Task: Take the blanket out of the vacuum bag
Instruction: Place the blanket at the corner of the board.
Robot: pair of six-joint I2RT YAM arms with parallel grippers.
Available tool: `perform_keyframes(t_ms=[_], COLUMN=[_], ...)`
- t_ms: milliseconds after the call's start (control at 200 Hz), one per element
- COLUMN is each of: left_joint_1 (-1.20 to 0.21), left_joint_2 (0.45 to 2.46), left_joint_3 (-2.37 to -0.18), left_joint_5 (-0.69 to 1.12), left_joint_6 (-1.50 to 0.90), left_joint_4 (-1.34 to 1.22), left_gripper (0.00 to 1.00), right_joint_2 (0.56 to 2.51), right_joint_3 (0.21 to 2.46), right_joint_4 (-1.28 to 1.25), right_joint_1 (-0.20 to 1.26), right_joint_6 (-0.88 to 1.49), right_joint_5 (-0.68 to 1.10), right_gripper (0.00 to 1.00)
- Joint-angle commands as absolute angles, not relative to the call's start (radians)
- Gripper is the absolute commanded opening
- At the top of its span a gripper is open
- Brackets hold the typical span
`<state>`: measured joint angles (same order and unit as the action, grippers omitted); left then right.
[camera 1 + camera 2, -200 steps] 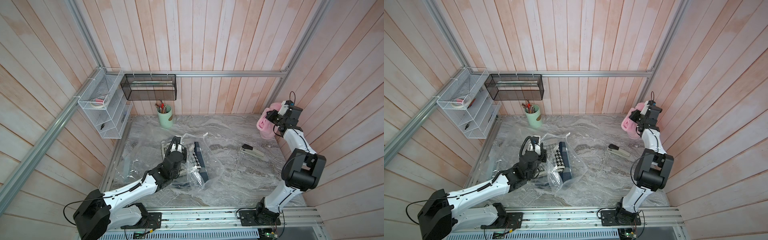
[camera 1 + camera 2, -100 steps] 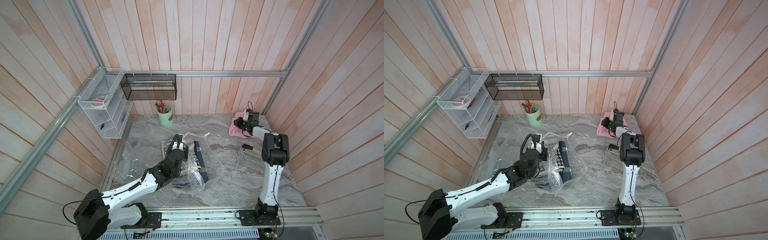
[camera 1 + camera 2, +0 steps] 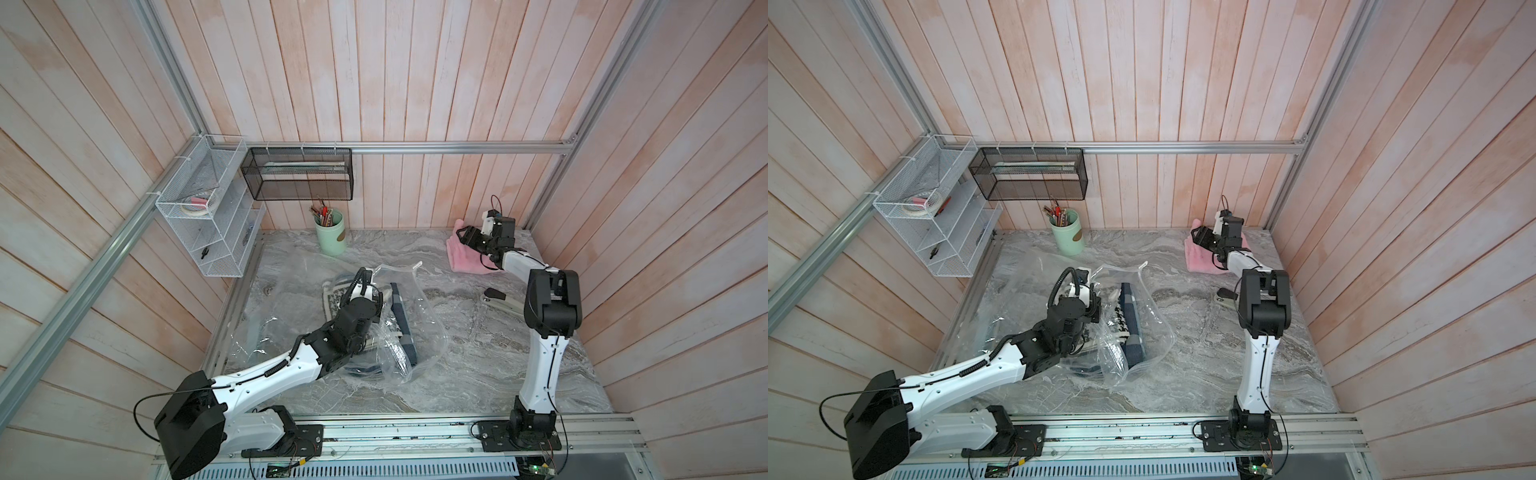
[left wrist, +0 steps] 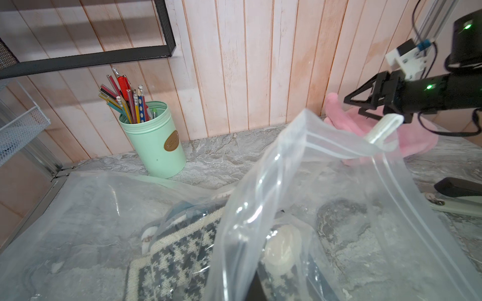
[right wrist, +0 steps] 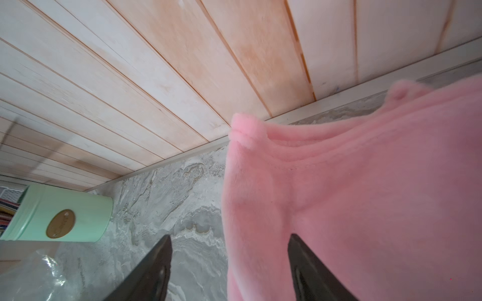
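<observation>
The pink blanket (image 3: 465,262) lies out of the vacuum bag (image 3: 428,328) at the table's (image 3: 478,374) far right corner, with the right gripper (image 3: 462,237) spread open over its left edge. The left gripper (image 3: 371,299) pinches the bag's raised plastic mid-table, and open table surface lies between bag and blanket.

Bright, even, diffuse light throughout.
Shadows are faint; white glints streak the vacuum bag (image 4: 250,182); both top views bow at their edges; the right wrist view smears the wall planks (image 5: 104,91).
</observation>
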<state>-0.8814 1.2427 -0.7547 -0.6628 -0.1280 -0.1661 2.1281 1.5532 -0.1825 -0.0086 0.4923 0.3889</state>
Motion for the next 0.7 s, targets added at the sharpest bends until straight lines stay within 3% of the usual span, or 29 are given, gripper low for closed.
perform_keyframes(t_ms=[0,405,695], left_joint_1=[-0.902,-0.937,-0.982], left_joint_2=[1.259,1.251,1.187], left_joint_3=[-0.799,-0.848,-0.818], left_joint_5=[-0.690,-0.699,-0.687], left_joint_6=[-0.126,-0.109,-0.122], left_joint_4=[-0.188,-0.195,-0.177], left_gripper=[0.00,0.00,0.00], right_joint_2=[2.065,2.216,1.863], right_joint_3=[1.488,1.512,1.241], right_joint_4=[-0.197,-0.012,-0.091], right_joint_1=[-0.067,-0.096,-0.096], right_joint_6=[0.478,0.431,0.381], right_joint_5=[0.322,0.404,0.241], right_gripper=[0.71,0.67,0.68])
